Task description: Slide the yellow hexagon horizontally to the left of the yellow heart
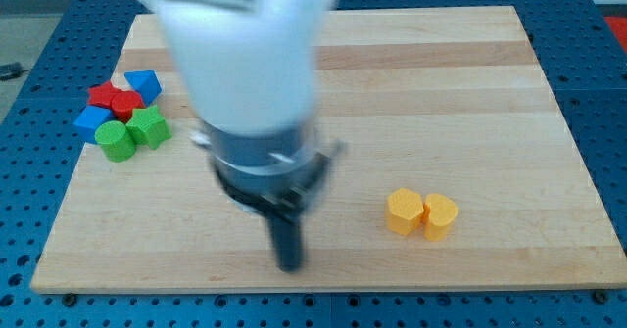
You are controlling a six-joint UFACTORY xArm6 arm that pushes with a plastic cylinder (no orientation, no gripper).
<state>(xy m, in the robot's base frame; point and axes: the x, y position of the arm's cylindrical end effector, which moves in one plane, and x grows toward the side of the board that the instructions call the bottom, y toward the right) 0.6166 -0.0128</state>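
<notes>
Two yellow blocks lie side by side and touching at the lower right of the wooden board (470, 93). The left one (405, 211) looks like the yellow hexagon. The right one (440, 216) looks like the yellow heart, though the two shapes are hard to tell apart. My rod comes down from the blurred white arm in the middle of the view. My tip (289, 266) rests near the board's bottom edge, well to the left of the yellow pair and slightly below it, touching no block.
A cluster of blocks sits at the board's left edge: two red (100, 95) (124, 103), a blue one (144, 83) above, another blue (93, 120) at the left, and two green (117, 141) (149, 127).
</notes>
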